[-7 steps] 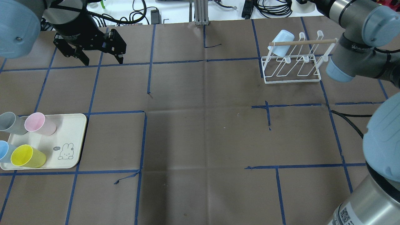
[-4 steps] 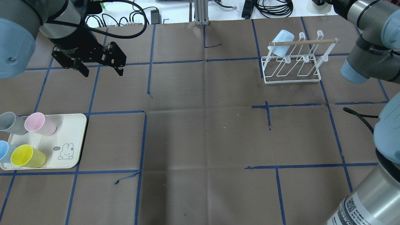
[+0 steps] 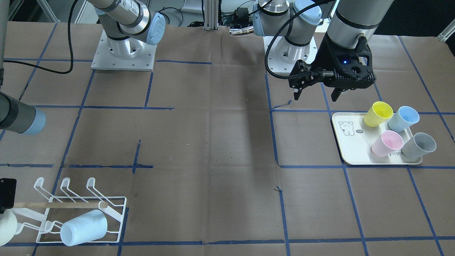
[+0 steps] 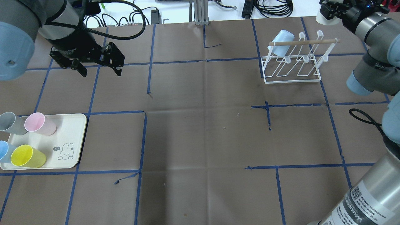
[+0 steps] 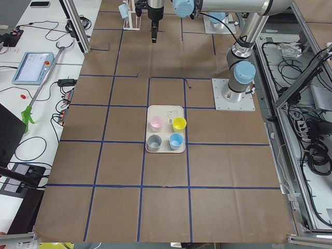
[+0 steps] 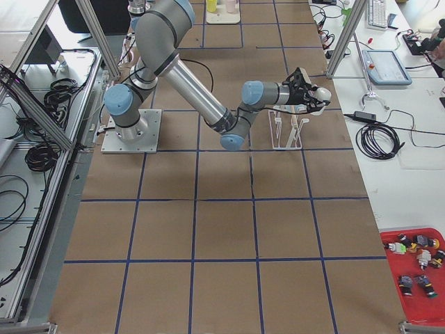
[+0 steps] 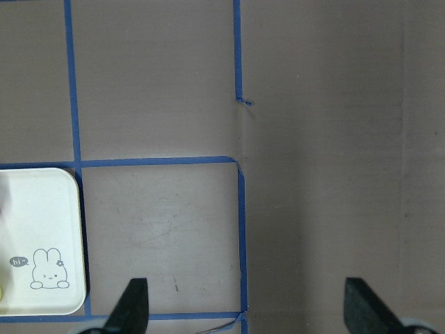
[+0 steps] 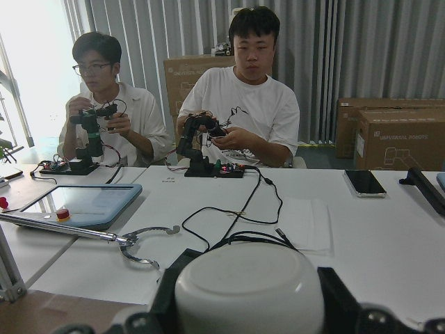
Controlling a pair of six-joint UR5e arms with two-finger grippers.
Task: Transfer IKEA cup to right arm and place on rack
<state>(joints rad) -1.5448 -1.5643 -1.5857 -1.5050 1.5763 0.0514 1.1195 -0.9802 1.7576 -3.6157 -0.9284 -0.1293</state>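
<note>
My right gripper [image 4: 328, 12] is shut on a white cup [image 4: 324, 19], held past the far right end of the rack [image 4: 292, 75]. In the right wrist view the cup's base [image 8: 249, 292] sits between the fingers. The white wire rack carries a pale blue cup [image 4: 281, 42] on its left end and also shows in the front-facing view [image 3: 81, 209]. My left gripper [image 4: 101, 72] is open and empty, hovering above the table at the far left, beyond the tray; its fingertips [image 7: 132, 306] show in the left wrist view.
A cream tray [image 4: 70, 137] with a rabbit drawing lies at the left edge. It holds a pink cup [image 4: 39, 123], a grey cup [image 4: 9, 122], a blue cup [image 4: 3, 151] and a yellow cup [image 4: 27, 156]. Cables lie beyond the far table edge. Two operators sit across the table.
My left gripper has shifted slightly toward the tray. My right arm has swung to the right, away from the rack, and its gripper with the white cup now shows at the top right.
</note>
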